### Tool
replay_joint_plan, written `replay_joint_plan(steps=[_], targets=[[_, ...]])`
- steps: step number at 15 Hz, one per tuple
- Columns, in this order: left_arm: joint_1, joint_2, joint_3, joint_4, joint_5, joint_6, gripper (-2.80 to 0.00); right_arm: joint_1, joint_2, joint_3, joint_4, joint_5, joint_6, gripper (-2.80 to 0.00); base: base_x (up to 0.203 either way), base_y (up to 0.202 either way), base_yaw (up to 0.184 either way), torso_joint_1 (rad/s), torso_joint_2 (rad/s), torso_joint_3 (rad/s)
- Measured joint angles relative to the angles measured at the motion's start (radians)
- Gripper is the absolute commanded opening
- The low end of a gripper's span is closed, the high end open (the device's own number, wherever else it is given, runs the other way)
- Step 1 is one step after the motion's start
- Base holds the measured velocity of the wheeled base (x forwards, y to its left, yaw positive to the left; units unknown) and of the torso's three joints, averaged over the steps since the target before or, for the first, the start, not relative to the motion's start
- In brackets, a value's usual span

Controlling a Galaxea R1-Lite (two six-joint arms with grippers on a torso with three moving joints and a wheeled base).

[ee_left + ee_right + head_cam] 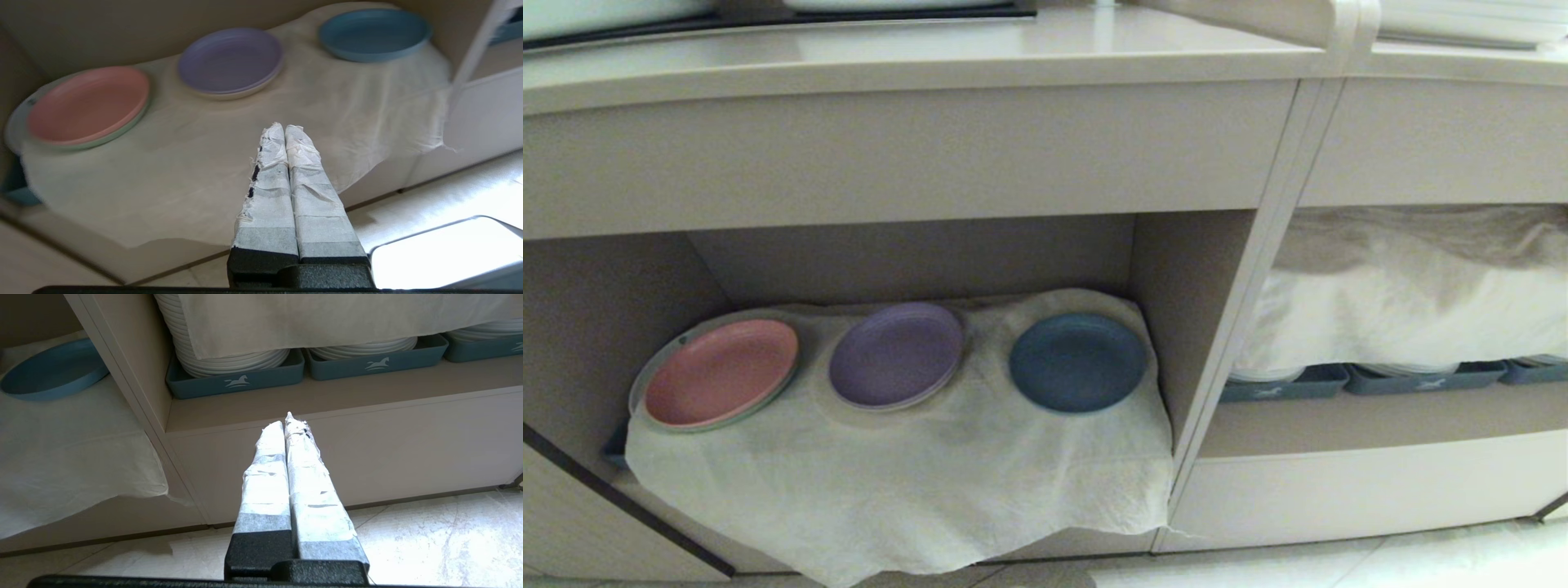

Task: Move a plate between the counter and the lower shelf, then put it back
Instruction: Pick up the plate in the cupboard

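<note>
The blue plate (1078,362) (374,34) (53,369) lies flat on the white cloth at the right end of the lower shelf (915,457). The beige counter (915,61) runs above it. Neither arm shows in the head view. My left gripper (284,127) is shut and empty, hovering in front of the cloth's hanging edge, well short of the plate. My right gripper (284,421) is shut and empty too, low over the floor, facing the cabinet panel under the tray compartment.
A pink plate (720,372) and a purple plate (897,354) share the cloth to the left of the blue one. A divider post (1241,327) separates the right compartment, where grey-blue trays (237,377) hold stacked white plates (229,359) under another cloth. Pale floor tiles (429,539) lie below.
</note>
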Motion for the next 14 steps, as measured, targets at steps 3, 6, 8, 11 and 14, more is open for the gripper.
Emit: replay_joint_plan(steps=[3,6,8,11,14], targets=[[0.0,0.06,-0.035,-0.005,-0.07,0.0,-2.8,0.0,0.0,0.0,0.0,0.0,0.0,-2.8,0.0,0.0,0.0,0.0,0.0,0.0],[-0.001,0.161,-0.064,-0.045,-0.149,-0.003,-2.8,0.0,0.0,0.0,0.0,0.0,0.0,-2.8,0.0,0.0,0.0,0.0,0.0,0.0],[-0.002,0.233,-0.069,-0.098,-0.19,-0.006,-2.8,0.0,0.0,0.0,0.0,0.0,0.0,-2.8,0.0,0.0,0.0,0.0,0.0,0.0],[-0.002,0.346,-0.066,-0.185,-0.234,-0.005,-2.8,0.0,0.0,0.0,0.0,0.0,0.0,-2.8,0.0,0.0,0.0,0.0,0.0,0.0],[-0.003,0.456,-0.056,-0.256,-0.276,-0.003,-2.8,0.0,0.0,0.0,0.0,0.0,0.0,-2.8,0.0,0.0,0.0,0.0,0.0,0.0]])
